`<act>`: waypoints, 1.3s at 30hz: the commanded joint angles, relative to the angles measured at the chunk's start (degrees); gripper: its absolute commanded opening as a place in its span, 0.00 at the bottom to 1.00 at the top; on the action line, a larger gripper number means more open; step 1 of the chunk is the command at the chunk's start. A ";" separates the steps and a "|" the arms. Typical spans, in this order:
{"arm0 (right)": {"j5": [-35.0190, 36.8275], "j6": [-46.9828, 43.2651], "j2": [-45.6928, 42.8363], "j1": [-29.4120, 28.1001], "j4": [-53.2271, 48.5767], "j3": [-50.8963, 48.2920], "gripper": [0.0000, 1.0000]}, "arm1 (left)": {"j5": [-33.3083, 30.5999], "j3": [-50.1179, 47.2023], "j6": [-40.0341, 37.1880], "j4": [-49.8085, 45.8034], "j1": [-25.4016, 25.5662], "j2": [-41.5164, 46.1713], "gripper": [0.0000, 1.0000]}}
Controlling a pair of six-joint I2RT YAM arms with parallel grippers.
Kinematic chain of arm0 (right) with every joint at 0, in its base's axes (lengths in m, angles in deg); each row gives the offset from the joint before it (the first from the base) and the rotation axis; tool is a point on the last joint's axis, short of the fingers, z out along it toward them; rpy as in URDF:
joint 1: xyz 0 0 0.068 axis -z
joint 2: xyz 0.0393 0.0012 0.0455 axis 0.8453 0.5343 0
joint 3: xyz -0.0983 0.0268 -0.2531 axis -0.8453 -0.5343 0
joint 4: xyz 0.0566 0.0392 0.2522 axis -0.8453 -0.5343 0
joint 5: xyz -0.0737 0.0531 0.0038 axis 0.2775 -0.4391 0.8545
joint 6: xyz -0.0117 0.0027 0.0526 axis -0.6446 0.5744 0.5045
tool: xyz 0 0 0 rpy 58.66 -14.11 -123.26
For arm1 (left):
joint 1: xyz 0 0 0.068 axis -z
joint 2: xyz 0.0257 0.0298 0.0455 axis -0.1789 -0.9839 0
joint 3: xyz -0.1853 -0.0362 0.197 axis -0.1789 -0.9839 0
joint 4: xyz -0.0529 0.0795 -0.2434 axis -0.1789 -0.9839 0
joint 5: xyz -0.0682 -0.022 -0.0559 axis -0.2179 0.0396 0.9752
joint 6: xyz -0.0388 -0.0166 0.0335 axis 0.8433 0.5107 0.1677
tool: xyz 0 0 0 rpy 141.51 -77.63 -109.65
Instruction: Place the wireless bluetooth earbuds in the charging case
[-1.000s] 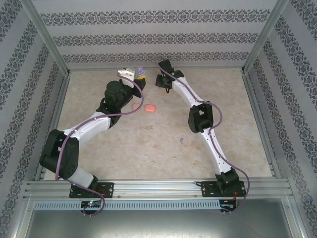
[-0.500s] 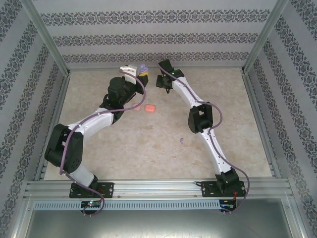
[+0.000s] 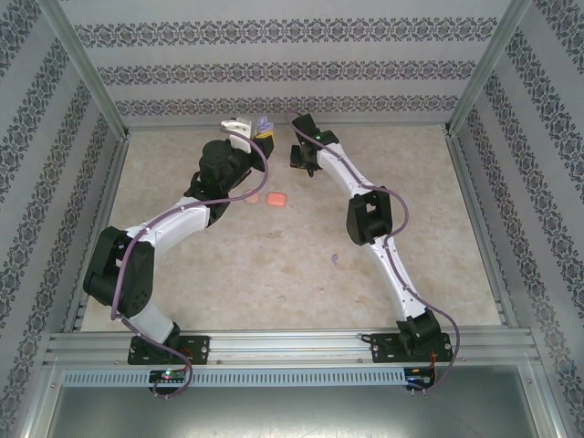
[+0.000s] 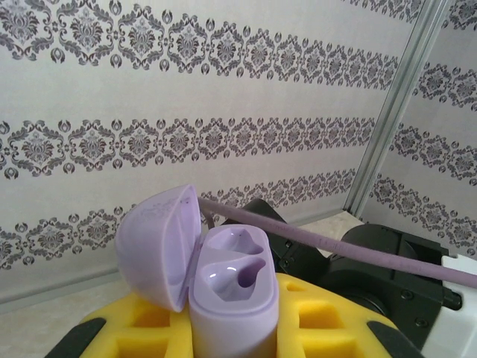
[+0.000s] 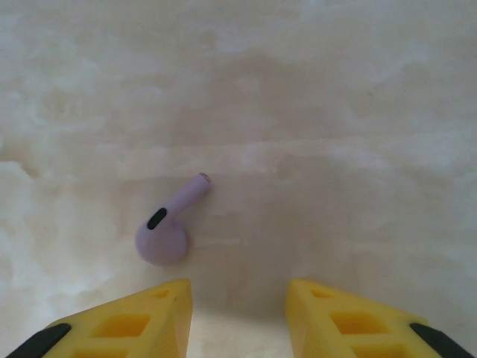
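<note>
The table (image 3: 274, 265) carries the purple earbud (image 5: 168, 224), and I place everything from that bud. My right arm (image 3: 365, 214) stretches long toward the far wall with its wrist bent down over the bud. My left arm (image 3: 173, 224) folds at the elbow and rises to the left of the bud. Of the 2 arms, the right is plainly the nearer.

My left tool (image 4: 235, 328) is pressed together on the charging case (image 4: 227, 276), pinching its lower body and holding it upright, left of the bud and higher. The lid (image 4: 160, 246) hangs open sideways and the 2 wells face up. I judge both empty, though shadow in 1 leaves doubt. A pink case (image 3: 276, 198) lies on the table, left of the bud and nearer my bases.

My right tool (image 5: 238, 291) is spread, nothing between its fingers, looking down at a slant. The bud lies flat just ahead of the finger on the left of the wrist view, outside the gap. Its long axis slants, with the round head close to that finger and the stem pointing away and rightward. I judge the coming move needs a short reach forward and leftward, plus a wrist turn so the fingers close across the bud.
</note>
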 commanded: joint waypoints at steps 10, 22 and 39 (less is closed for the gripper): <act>-0.62 -4.98 -10.39 -0.69 1.36 -6.16 0.63 | 1.16 3.48 0.83 -0.83 -0.51 -1.73 0.00; 10.00 -30.16 -3.64 -2.82 8.41 1.28 0.98 | 1.12 4.98 0.06 -2.29 -0.57 -2.72 0.00; 12.33 -33.73 1.23 -1.06 7.88 6.39 0.98 | 2.18 5.87 0.80 -2.44 -0.68 -3.67 0.00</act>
